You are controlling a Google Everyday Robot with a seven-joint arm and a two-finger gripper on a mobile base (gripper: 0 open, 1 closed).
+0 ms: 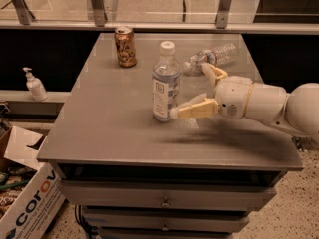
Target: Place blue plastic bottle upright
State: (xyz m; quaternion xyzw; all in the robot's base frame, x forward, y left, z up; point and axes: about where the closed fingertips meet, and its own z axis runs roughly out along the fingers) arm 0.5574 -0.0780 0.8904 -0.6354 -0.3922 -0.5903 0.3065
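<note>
The blue plastic bottle (165,82) stands upright near the middle of the grey table (109,128). It is clear, with a white cap and a pale blue-and-white label. My gripper (191,90) is just right of the bottle and open, with nothing in it. The near finger (195,109) points left, its tip at the bottle's base. The far finger (213,72) stands behind and to the right, apart from the bottle. My white arm (279,106) reaches in from the right edge.
A brown can (124,46) stands at the back left of the table. A smaller crinkled clear bottle with a red band (214,56) lies at the back right, behind my gripper. A soap dispenser (34,85) and a cardboard box (30,203) are left of the table.
</note>
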